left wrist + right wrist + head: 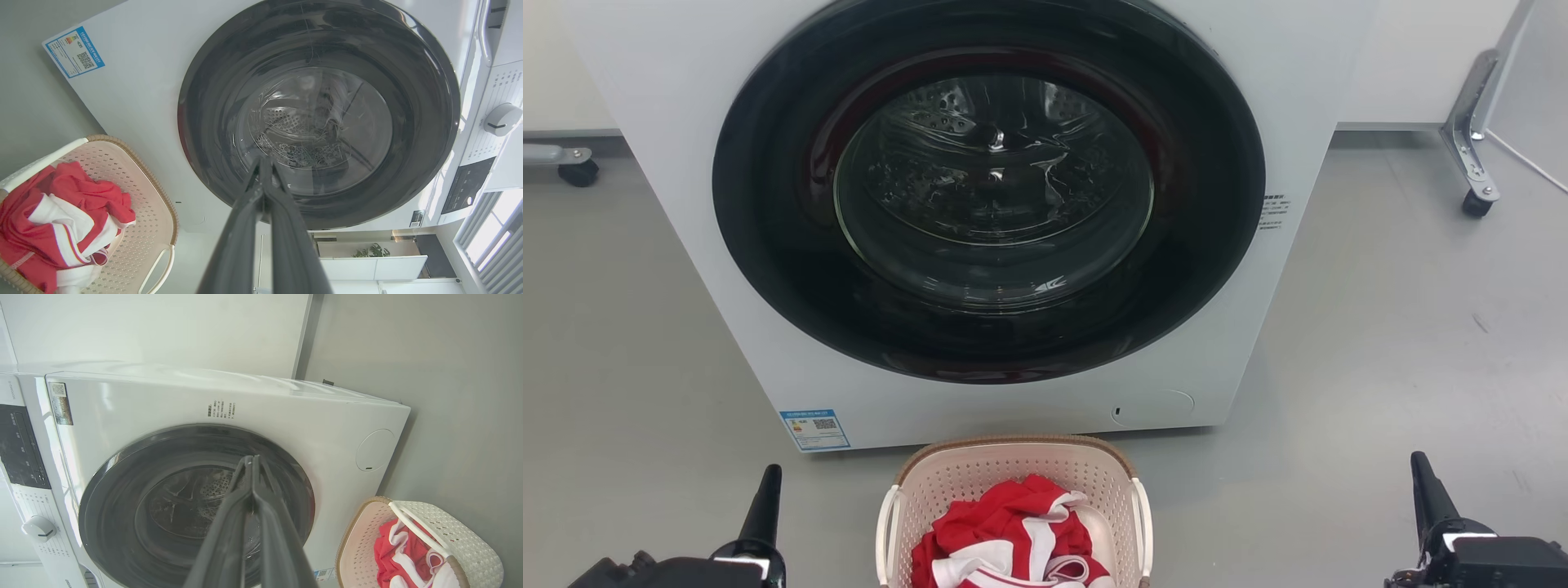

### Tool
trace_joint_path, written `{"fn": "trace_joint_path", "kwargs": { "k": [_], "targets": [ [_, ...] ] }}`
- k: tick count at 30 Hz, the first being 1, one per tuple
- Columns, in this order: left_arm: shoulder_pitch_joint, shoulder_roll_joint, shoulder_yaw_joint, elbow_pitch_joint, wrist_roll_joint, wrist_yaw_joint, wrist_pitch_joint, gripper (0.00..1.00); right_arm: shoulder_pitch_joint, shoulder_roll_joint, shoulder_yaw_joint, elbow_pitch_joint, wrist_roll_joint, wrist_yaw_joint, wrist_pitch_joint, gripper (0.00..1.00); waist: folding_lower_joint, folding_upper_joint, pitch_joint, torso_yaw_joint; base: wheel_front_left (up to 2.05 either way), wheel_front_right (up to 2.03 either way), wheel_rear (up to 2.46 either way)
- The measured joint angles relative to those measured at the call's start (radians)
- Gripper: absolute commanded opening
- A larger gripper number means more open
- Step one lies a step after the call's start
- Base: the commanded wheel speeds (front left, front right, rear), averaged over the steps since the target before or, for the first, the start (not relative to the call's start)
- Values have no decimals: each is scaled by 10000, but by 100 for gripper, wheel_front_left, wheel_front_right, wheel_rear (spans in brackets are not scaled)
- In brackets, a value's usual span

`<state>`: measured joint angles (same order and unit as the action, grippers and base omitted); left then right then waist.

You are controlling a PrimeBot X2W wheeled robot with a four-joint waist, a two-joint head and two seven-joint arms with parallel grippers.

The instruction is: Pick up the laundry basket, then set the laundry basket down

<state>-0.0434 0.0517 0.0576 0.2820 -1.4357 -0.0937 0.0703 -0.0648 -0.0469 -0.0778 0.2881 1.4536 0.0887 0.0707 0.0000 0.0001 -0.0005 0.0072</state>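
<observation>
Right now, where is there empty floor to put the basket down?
Bare grey floor lies left of the washing machine, beyond the left claw, and more on its right, beyond the right claw. It is crowded in the middle: the basket sits close to the washer's front.

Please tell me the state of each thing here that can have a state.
washing machine door: closed.
laundry basket: on the floor, holding clothes, not gripped.
red and white clothes: crumpled in the basket.
left gripper: shut, empty.
right gripper: shut, empty.
</observation>
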Motion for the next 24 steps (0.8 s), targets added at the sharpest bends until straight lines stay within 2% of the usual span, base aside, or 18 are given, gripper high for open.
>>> {"fn": "trace_joint_path", "kwargs": {
  "k": [13, 24],
  "targets": [
    [-365, -84, 328, 121, -1586, -301, 435, 0, -224, 31, -546, 94, 1423, 305, 428, 0, 0, 0, 23, -73, 0, 0, 0],
    [-366, -88, 334, 132, -1647, -301, 435, 0, -272, 35, -548, 98, 1423, 316, 428, 0, 0, 0, 23, -72, 0, 0, 0]
  ]
}}
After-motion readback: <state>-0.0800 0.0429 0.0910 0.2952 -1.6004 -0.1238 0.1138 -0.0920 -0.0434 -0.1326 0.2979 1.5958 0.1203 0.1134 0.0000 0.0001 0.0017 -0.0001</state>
